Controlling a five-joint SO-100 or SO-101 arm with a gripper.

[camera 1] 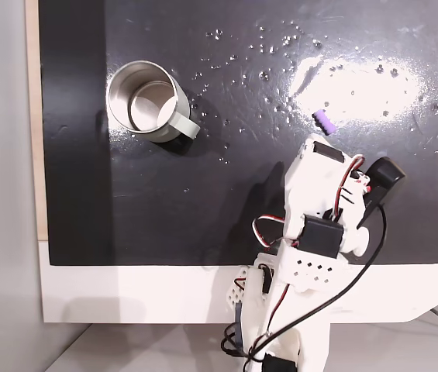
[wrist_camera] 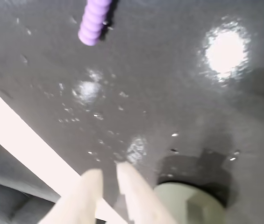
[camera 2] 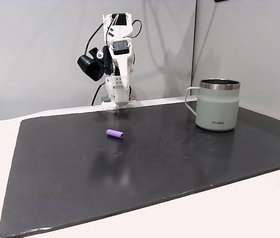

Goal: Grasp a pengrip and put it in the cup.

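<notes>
A white 5-joint arm (camera 1: 319, 225) stands folded at the near edge of a black mat (camera 1: 203, 201) in a fixed view taken from above; in the other fixed view it rises at the mat's far edge (camera 2: 116, 54), with a black camera box (camera 2: 90, 67) beside it. The pengrip (camera 1: 325, 120), a short ribbed purple cylinder, lies flat on the mat just beyond the arm's upper end, touching nothing; in a fixed view from the front it rests alone (camera 2: 115, 134), well apart from the cup (camera 2: 218, 105). The cup stands upright and empty toward the mat's upper left (camera 1: 147, 101), its band handle (camera 1: 183, 124) pointing lower right in that view. In the wrist view the gripper (wrist_camera: 107, 171) enters from the bottom edge, its 2 pale fingertips (wrist_camera: 90, 179) set slightly apart with a narrow gap of mat between them, holding nothing; the pengrip appears at the top edge (wrist_camera: 93, 21), well clear of the fingers. Small shiny specks (camera 1: 273, 46) and 1 bright glare patch (camera 1: 350, 81) mark the mat.
</notes>
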